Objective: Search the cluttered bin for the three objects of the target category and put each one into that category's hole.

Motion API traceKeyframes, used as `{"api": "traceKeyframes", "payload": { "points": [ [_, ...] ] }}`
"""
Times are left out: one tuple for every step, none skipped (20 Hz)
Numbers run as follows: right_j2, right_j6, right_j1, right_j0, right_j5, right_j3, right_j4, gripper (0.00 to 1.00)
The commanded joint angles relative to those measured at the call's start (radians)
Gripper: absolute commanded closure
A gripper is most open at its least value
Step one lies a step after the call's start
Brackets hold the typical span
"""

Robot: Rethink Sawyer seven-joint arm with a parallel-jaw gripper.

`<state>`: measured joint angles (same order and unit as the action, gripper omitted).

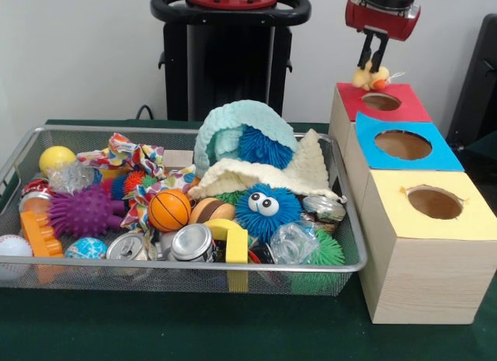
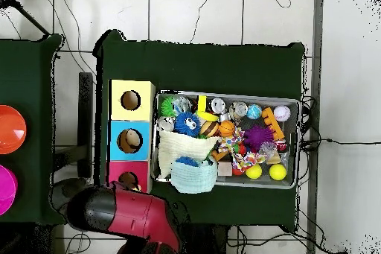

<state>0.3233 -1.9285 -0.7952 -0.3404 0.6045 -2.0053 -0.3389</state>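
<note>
**Duck over the red hole, and the drop could miss**

In the wire bin (image 1: 23,155) on the left: two yellow balls (image 2: 266,171), counted from overhead, one purple spiky ball (image 1: 83,212), one mini basketball (image 1: 168,210), at least three cans (image 1: 192,242), one blue googly-eyed puffball (image 1: 266,208). Moving right, three boxes: yellow hole (image 1: 434,203), blue hole (image 1: 402,144), red hole (image 1: 381,102). Above the red one, the gripper (image 1: 373,66) has its jaws pinched narrowly on a small yellow duck toy (image 1: 370,79). It hangs over the hole's far-left rim, so it could catch the edge and tumble onto the table (image 1: 155,330).
</note>
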Motion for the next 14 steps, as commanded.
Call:
{"api": "traceKeyframes", "payload": {
  "points": [
    [-0.015, -0.308, 0.023, -0.006, 0.084, 0.066, -0.046, 1.00],
    [-0.016, -0.308, 0.024, -0.008, 0.079, 0.064, -0.049, 1.00],
    [-0.017, -0.311, 0.024, -0.010, 0.079, 0.062, -0.053, 1.00],
    [-0.018, -0.316, 0.024, -0.013, 0.076, 0.061, -0.057, 1.00],
    [-0.019, -0.321, 0.025, -0.016, 0.074, 0.060, -0.061, 1.00],
    [-0.019, -0.325, 0.026, -0.019, 0.070, 0.060, -0.064, 1.00],
    [-0.022, -0.327, 0.027, -0.020, 0.066, 0.059, -0.067, 1.00],
    [-0.023, -0.330, 0.027, -0.021, 0.064, 0.059, -0.069, 1.00],
    [-0.023, -0.332, 0.028, -0.022, 0.061, 0.060, -0.069, 1.00],
    [-0.026, -0.332, 0.028, -0.021, 0.058, 0.057, -0.070, 1.00],
    [-0.025, -0.332, 0.028, -0.020, 0.055, 0.056, -0.067, 1.00],
    [-0.027, -0.330, 0.027, -0.018, 0.053, 0.054, -0.065, 1.00],
    [-0.028, -0.328, 0.026, -0.015, 0.054, 0.055, -0.062, 1.00],
    [-0.030, -0.326, 0.026, -0.013, 0.055, 0.056, -0.059, 1.00]
  ]
}}
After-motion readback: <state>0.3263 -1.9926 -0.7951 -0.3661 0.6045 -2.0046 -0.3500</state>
